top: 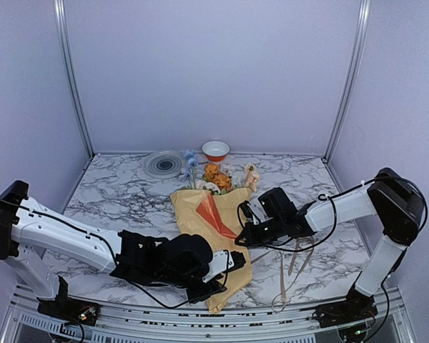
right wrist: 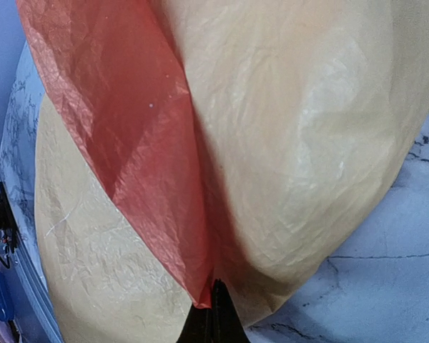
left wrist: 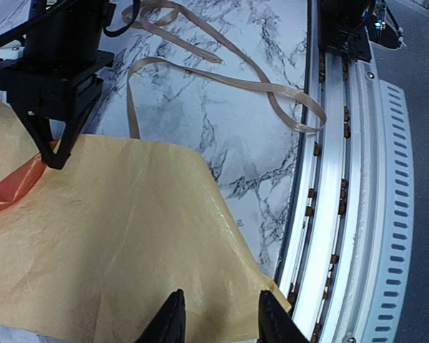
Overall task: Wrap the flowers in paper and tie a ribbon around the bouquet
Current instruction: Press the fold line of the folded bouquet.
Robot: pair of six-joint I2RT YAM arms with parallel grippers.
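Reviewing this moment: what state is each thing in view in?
paper: folded around the flowers, orange inner face showing, not tied.
flowers: heads poking out at the far end.
ribbon: loose loops beside the paper, untied.
left gripper: open, over the paper's near corner.
right gripper: shut on the paper's orange edge.
bowl: upright.
plate: lying flat.

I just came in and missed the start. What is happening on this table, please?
Two robot arms are wrapping flowers in paper on the marble table. The right tool is shut, pinching the paper's orange edge near the cone's middle. The left tool stands open over the narrow end by the front rail. The ribbon lies loose on the table, not yet tied.
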